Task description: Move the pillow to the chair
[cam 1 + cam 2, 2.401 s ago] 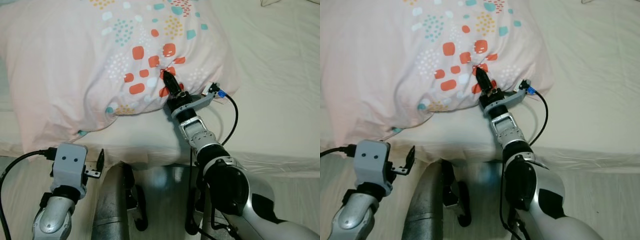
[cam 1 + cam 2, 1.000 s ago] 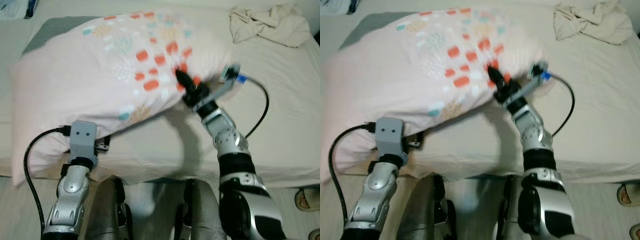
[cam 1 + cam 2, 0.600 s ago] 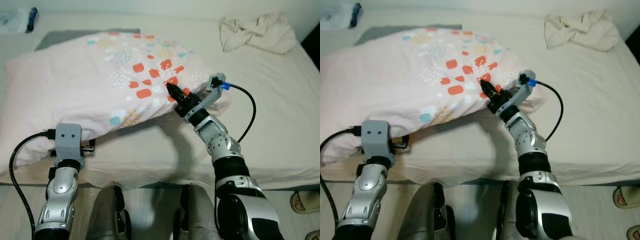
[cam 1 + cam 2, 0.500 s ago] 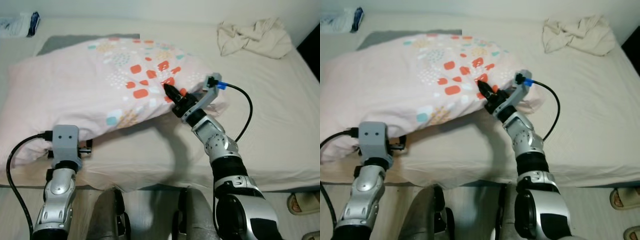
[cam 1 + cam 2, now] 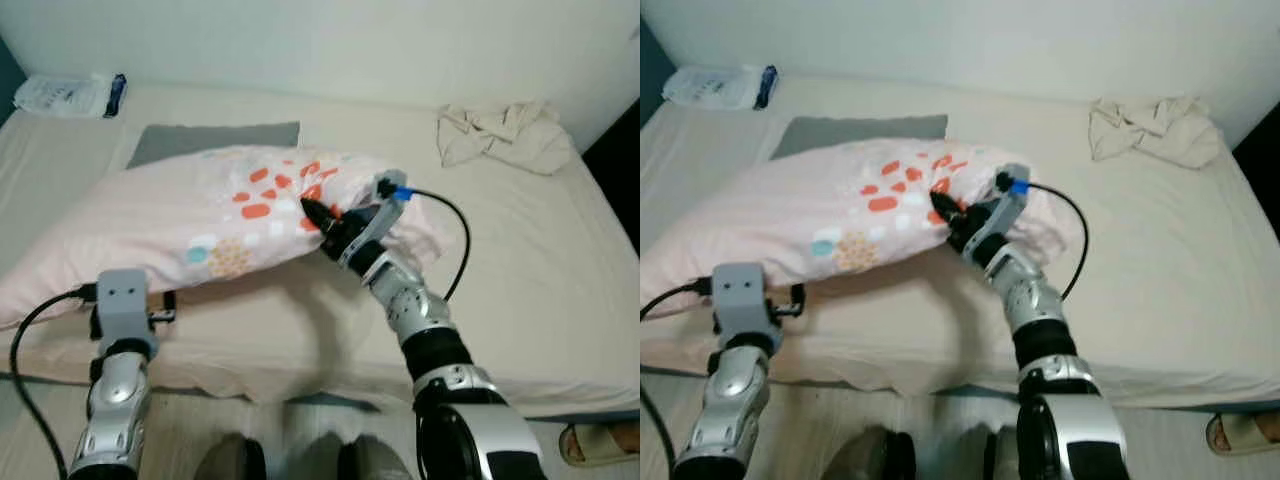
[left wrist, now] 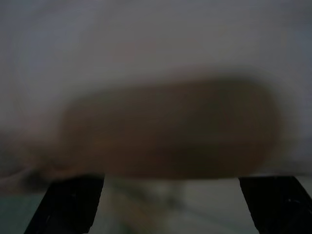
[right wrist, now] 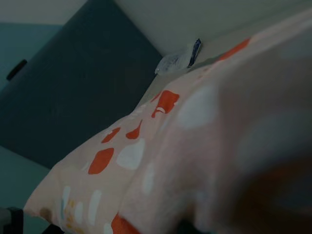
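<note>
Head views soft, evenly lit; wrist views dim, blurred.

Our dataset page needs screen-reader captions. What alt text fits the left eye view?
The right pincer is pinching the patterned front of a large pink pillow on a beige bed. The left pincer sits at the pillow's lower edge, and crumpled cloth lies at the bed's far right.

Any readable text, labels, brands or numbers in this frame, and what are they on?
No text can be read.
Packet at the bed's far corner: printed marks, too small and blurred to read.
Pillow: coloured spots and blocks, no lettering.
</note>
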`<state>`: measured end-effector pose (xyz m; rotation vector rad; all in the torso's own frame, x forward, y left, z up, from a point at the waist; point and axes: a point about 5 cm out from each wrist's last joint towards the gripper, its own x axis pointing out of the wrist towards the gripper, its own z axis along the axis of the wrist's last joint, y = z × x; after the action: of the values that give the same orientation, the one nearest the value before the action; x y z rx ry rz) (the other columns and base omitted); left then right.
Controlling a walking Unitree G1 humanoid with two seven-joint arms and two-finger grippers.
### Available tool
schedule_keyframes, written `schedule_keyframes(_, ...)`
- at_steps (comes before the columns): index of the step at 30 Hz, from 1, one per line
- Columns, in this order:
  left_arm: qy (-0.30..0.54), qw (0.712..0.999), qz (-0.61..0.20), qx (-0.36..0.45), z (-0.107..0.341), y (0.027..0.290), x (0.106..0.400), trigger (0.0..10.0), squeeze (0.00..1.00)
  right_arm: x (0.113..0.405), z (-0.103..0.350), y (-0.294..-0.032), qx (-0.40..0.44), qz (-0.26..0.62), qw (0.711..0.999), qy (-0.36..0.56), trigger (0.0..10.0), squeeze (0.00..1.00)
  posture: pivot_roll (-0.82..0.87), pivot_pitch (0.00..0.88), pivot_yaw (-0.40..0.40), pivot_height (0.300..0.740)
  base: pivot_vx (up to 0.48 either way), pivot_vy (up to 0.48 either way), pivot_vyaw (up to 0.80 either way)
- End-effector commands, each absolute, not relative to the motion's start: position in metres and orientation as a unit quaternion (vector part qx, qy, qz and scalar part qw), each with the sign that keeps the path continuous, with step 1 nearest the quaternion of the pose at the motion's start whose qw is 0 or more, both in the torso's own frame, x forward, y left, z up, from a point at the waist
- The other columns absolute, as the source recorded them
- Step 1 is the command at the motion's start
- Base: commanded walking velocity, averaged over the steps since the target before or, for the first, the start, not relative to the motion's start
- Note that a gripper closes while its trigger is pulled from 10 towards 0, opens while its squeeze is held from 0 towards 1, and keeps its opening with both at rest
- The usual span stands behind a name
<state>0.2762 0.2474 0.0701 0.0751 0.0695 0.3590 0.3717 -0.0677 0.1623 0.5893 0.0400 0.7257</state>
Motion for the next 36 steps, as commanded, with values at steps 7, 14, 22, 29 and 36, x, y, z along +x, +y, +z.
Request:
schedule_keyframes(7, 0.104, 0.967, 0.232, 0.020, 0.037, 0.259, 0.257, 10.0, 0.00, 0.372, 0.157, -0.073, 0.272, 0.339, 0.901, 0.011, 10.0, 0.00, -0.01, 0.120, -0.062, 0.740, 0.000, 0.000, 0.00)
schedule_keyframes(14, 0.133, 0.963, 0.231, 0.041, 0.027, 0.256, 0.254, 10.0, 0.00, 0.377, 0.158, -0.082, 0.273, 0.308, 0.911, 0.009, 10.0, 0.00, -0.01, 0.136, -0.061, 0.740, 0.000, 0.000, 0.00)
schedule_keyframes(22, 0.155, 0.949, 0.269, 0.048, 0.019, 0.270, 0.244, 10.0, 0.00, 0.378, 0.154, -0.088, 0.273, 0.287, 0.918, 0.010, 10.0, 0.00, 0.00, 0.151, -0.062, 0.740, 0.000, 0.000, 0.00)
schedule_keyframes(29, 0.192, 0.927, 0.320, -0.041, 0.001, 0.275, 0.228, 10.0, 0.00, 0.392, 0.163, -0.132, 0.316, 0.109, 0.942, -0.036, 10.0, 0.00, 0.01, 0.187, -0.055, 0.740, 0.000, 0.000, 0.00)
schedule_keyframes(36, 0.223, 0.894, 0.384, -0.060, -0.013, 0.284, 0.208, 10.0, 0.00, 0.391, 0.150, -0.170, 0.177, -0.001, 0.984, 0.004, 10.0, 0.00, 0.01, 0.201, -0.054, 0.740, 0.000, 0.000, 0.00)
